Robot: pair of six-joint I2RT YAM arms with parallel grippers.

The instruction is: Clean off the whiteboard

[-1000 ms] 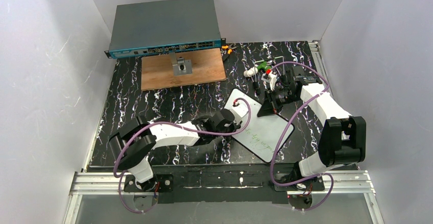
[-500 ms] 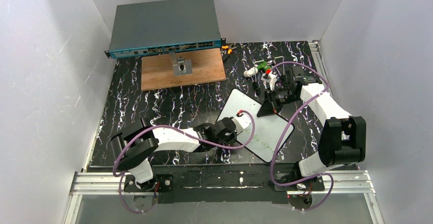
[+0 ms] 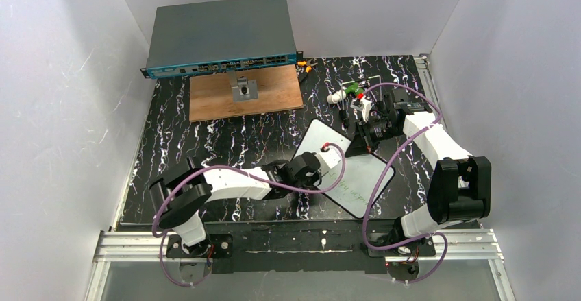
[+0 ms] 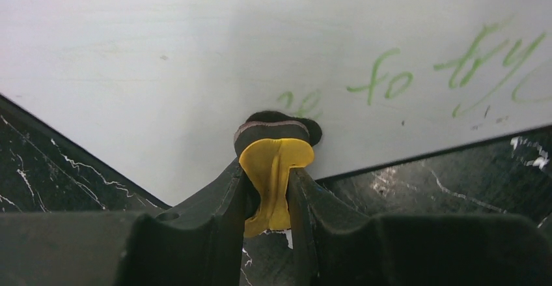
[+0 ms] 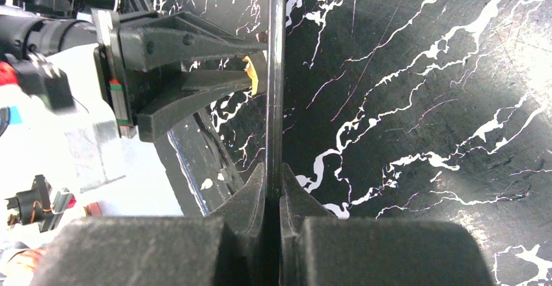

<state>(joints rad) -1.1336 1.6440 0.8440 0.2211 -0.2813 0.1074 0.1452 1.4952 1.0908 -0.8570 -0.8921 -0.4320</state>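
The whiteboard (image 3: 363, 177) is held up at a tilt over the black marbled table, with green handwriting (image 4: 455, 64) along its near edge. My left gripper (image 4: 270, 175) is shut on a yellow eraser (image 4: 276, 162), whose dark felt pad presses on the board beside the first green letters. In the top view the left gripper (image 3: 327, 155) sits over the board's left half. My right gripper (image 5: 274, 178) is shut on the whiteboard's thin dark rim (image 5: 275, 71), seen edge-on, at the board's far right edge (image 3: 362, 145).
A grey network switch (image 3: 223, 33) stands at the back left, with a brown wooden board (image 3: 246, 94) carrying a small metal part in front of it. Small tools and markers (image 3: 346, 92) lie just behind the right gripper. White walls enclose the table.
The left gripper with the eraser slid along the board toward the near edge, then came back a little toward the far right. The right gripper has stayed put on the rim.
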